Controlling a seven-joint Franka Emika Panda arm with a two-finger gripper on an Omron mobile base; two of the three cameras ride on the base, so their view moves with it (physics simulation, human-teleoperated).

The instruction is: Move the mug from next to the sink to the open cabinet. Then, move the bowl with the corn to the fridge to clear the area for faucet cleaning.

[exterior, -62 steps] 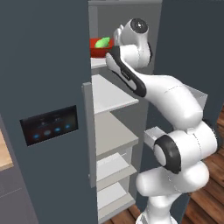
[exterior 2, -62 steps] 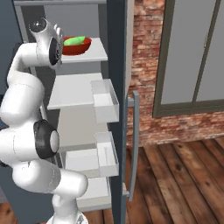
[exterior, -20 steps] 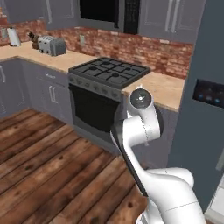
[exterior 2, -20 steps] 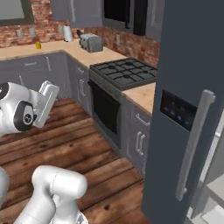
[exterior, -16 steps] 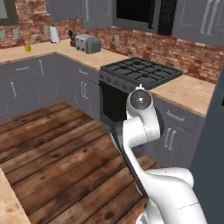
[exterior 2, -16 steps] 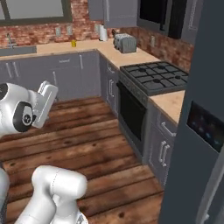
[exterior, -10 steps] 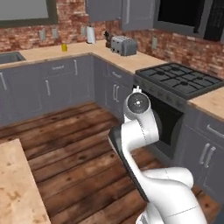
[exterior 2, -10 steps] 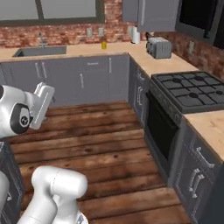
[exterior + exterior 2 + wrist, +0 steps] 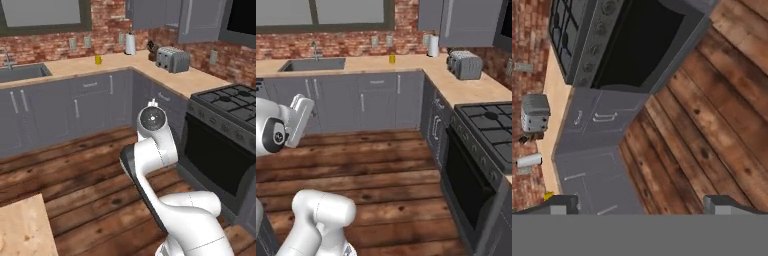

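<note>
On the far counter, past the wood floor (image 9: 75, 175), sits the mug (image 9: 98, 60), upright, right of the sink (image 9: 22, 72) and its faucet (image 9: 7, 59), left of the paper roll (image 9: 130, 44). Looks tiny from here and well apart from the arm. Also catches the eye as a yellow speck at the counter's edge in the hand view, though too small there to read the handle.

Carries nothing in the gripper (image 9: 639, 205): fingertips spread wide, only floor and lower cupboard doors between them. Points down and sideways toward the stove (image 9: 637, 45) and the lower doors, not toward the mug.

Leaves the whole first step undone, judging by the mug on the counter.

Risks, as a judgement:
- Could clip the lower cupboard fronts or the stove corner while driving in, with the arm folded out to one side and the corner of the counter run close by.
- Could stop too far off and force a long stretch over the counter, ending in a shallow, slipping hold.
- Could knock the mug over or push it toward the wall by closing across the handle side; cannot tell from here which way the handle faces.
- Could brush the toaster (image 9: 172, 60) or the paper roll on the swing up to the wall cupboards (image 9: 165, 15); cannot tell from here which one stands open.
</note>
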